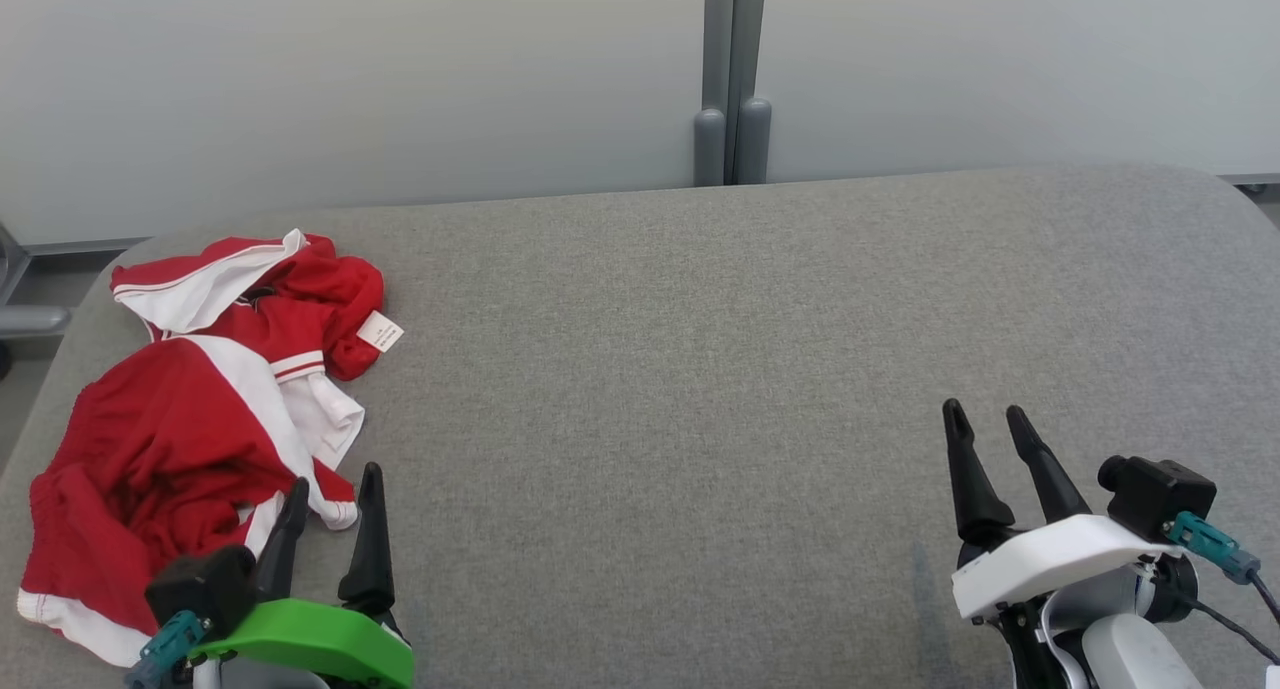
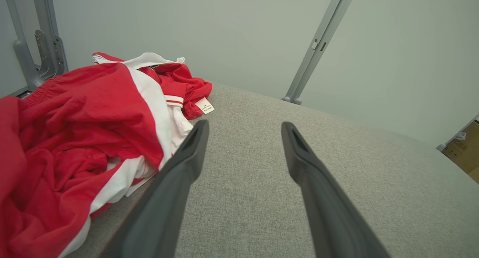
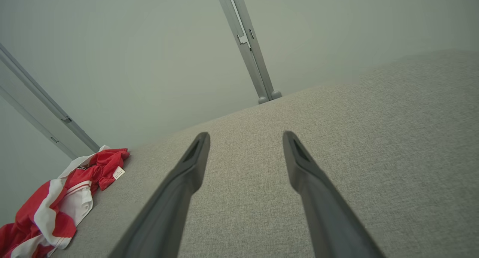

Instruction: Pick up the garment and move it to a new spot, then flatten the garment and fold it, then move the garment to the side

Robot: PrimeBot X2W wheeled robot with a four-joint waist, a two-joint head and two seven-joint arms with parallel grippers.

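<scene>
Garment: We find the red-and-white garment (image 1: 190, 429) crumpled in a heap at the table's 9 o'clock edge. One end is bunched toward 10 o'clock, with a white care label (image 1: 380, 332) turned outward.
Table: The grey fabric-covered table (image 1: 650, 369) lies bare from its middle across to 3 o'clock, which we read as room for the new spot.
Left tool: The left tool (image 1: 335, 477) sits at 7 o'clock with its jaws spread wide and nothing in them. The finger on the garment's side lies just beside the near hem, and we cannot tell whether it touches.
Right tool: The right tool (image 1: 985, 409) sits at 5 o'clock, equally wide and empty, over bare cloth and well apart from the garment.
Why so: We judge that the open jaws are ready to close on fabric, and that the left arm is the natural one to lift.
Stage: The pick-up has not yet begun, and nothing is flattened or folded.
Next: We expect a pinch on a thick ridge of the heap.
Risk: The slack cloth may trail or slip off the table's 9 o'clock edge.
Backdrop: Pale wall panels (image 1: 400, 69) and a grey post (image 1: 732, 119) stand at 12 o'clock.
</scene>
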